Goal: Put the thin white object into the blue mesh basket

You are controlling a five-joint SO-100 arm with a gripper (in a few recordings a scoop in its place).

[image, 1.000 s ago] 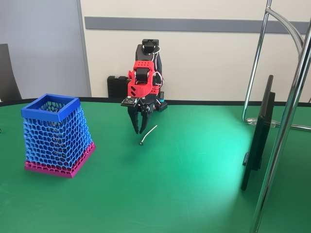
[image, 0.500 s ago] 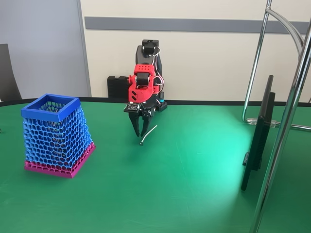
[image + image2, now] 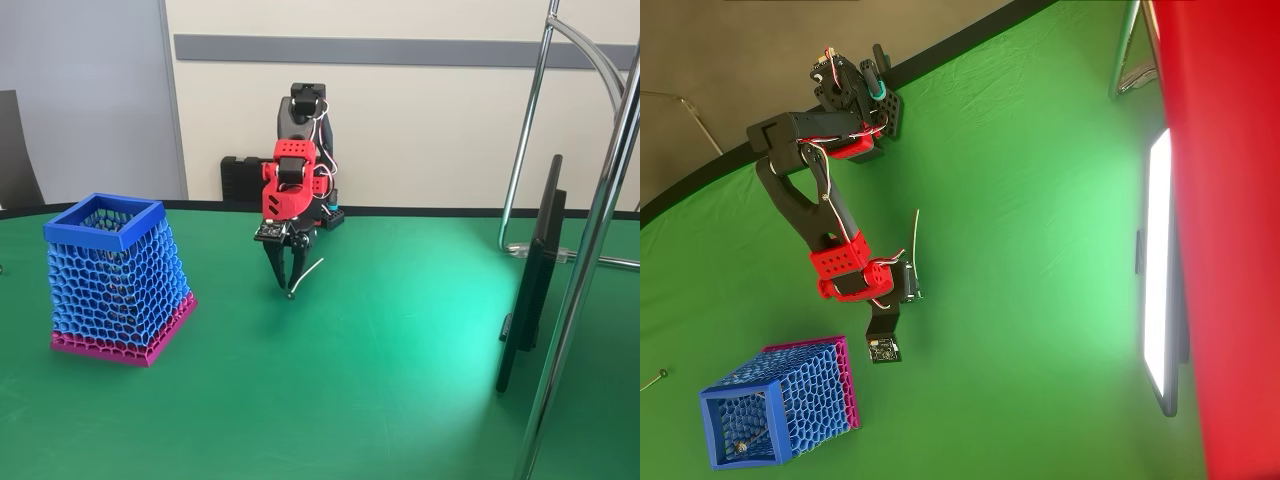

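Observation:
The thin white object (image 3: 308, 275) lies on the green table, slanting, its dark tip toward the camera in the fixed view. From overhead the white stick (image 3: 915, 240) runs from its dark end away from the gripper. My red-and-black gripper (image 3: 288, 287) points straight down with its fingertips at the stick's dark end, close to the table. Its jaws stand a narrow gap apart, and the stick still rests on the cloth. The blue mesh basket (image 3: 115, 275) with a magenta base stands well to the left, upright (image 3: 780, 405).
A dark monitor (image 3: 530, 280) on a stand and chrome poles (image 3: 590, 250) occupy the right side. Overhead, a small thin stick-like item (image 3: 652, 380) lies at the far left edge. The arm's base (image 3: 855, 100) sits at the table's back edge.
The gripper has come down and shifted slightly right, bringing its fingertips to the stick's dark end, and the jaws have kept their gap. Stick and basket have not moved.

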